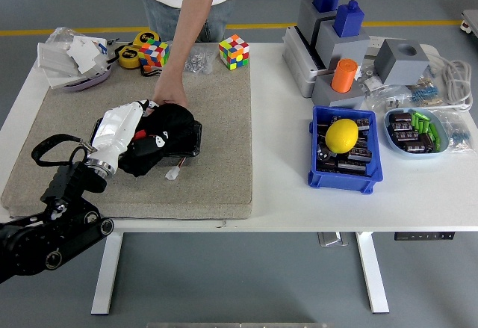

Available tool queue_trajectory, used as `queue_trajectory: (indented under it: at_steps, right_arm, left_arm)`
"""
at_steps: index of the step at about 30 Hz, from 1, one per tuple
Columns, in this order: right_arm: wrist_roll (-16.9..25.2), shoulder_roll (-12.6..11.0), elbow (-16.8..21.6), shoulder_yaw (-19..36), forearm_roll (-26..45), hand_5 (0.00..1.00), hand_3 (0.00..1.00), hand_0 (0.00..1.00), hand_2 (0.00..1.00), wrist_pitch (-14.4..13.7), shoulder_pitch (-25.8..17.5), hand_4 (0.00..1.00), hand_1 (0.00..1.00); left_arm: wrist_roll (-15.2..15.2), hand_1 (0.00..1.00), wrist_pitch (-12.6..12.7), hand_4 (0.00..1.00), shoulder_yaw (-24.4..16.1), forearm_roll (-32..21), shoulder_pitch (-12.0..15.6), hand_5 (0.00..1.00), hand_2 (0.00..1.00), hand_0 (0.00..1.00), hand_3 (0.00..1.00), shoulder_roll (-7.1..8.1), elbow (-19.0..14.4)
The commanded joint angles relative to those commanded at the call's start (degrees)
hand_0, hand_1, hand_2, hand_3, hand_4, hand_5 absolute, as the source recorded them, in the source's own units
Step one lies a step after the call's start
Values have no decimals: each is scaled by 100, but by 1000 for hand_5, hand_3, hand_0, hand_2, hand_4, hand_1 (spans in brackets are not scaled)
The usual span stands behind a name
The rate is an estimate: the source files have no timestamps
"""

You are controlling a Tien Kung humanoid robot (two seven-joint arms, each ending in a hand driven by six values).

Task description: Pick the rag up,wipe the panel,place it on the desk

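Note:
A black rag (166, 130) lies bunched on a flat black panel (193, 143) on the grey mat. My left hand (142, 130), white-shelled, comes in from the lower left and presses down on the rag with its fingers curled into the cloth. The rag covers most of the panel; only the panel's right edge and left corner show. A person's hand (169, 94) reaches from the far side and rests on the panel's back edge, just above the rag. My right arm is out of view.
The grey felt mat (216, 178) covers the table's left half. Two puzzle cubes (234, 51), tape rolls and a tray of papers (75, 55) line the back. A blue bin with a yellow lemon (343, 135) and grey fixtures (336, 44) stand at right.

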Motion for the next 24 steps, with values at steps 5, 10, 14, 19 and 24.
queue_trajectory:
  at_steps: [5,10,14,19,24]
  right_arm:
    - [7,19,7,56,-23,591,625,750,700,-2,-32,998,670]
    - [2,16,11,87,-42,592,625,750,700,1,-58,998,669]
    - [-7,13,-1,86,-44,591,626,750,700,13,-76,998,670]
    - [-20,16,-5,101,-84,591,626,750,700,19,-88,998,670]
    - [-27,13,8,108,-111,593,624,750,700,9,-85,998,670]
  left_arm:
    - [-14,93,0,537,-217,29,140,96,347,181,576,171,57]
    - [-37,93,0,538,-488,3,318,100,347,182,578,326,94]
    - [-60,93,0,538,-834,55,510,99,348,181,577,435,122]
    - [-72,93,0,538,-1107,114,646,99,348,181,577,551,180]
    - [-77,93,0,537,-1303,142,763,99,349,182,577,589,214]
